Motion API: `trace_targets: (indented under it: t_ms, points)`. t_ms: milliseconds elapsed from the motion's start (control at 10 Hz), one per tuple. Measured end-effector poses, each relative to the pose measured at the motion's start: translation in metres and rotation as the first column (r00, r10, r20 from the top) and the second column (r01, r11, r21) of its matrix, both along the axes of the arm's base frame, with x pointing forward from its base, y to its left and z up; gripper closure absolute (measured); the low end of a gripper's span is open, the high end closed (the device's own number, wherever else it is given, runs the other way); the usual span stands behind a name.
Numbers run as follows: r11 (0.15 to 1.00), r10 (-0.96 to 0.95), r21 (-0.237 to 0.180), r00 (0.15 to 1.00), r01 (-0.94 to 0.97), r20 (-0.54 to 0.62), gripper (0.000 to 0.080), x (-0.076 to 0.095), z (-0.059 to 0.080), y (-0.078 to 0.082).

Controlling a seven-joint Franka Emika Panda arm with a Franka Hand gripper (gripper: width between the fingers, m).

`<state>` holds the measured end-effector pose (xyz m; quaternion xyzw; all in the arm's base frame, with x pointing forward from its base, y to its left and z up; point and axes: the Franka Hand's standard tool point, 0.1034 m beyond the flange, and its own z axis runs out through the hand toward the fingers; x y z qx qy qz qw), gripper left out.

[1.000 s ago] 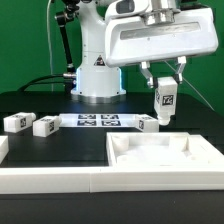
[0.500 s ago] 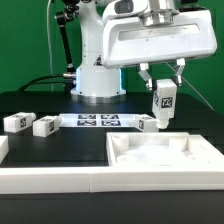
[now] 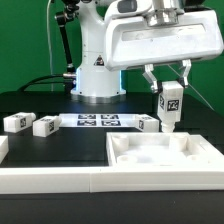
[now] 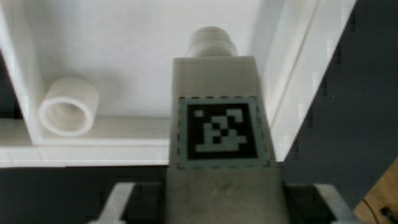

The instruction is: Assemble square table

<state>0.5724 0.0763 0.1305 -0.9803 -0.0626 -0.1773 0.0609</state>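
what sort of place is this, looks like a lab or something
Most likely a robotics research lab bench: a robot arm standing on a black table, a marker board of printed tags, and white furniture parts with tags, like the leg in its pincer.

The marker board lies flat on the black table.

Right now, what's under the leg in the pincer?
The square table slab, near its corner, with a round socket off to one side. The leg itself covers whatever lies straight beneath its tip.
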Motion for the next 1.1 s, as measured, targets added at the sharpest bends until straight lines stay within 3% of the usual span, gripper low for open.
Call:
trace_targets:
  t_ms: [300, 700, 900, 1100]
  points:
    - [1.0, -0.009, -0.005, 1.0, 0.009, 0.024, 0.0508, 0.0, -0.001, -0.002]
    - [1.0, -0.011, -0.003, 0.996, 0.011, 0.086, 0.0508, 0.02, -0.003, 0.006]
    - [0.999, -0.026, -0.028, 0.981, 0.032, 0.194, 0.0508, 0.025, -0.002, -0.004]
    - [0.999, -0.022, -0.023, 0.985, 0.026, 0.169, 0.0508, 0.023, -0.005, -0.001]
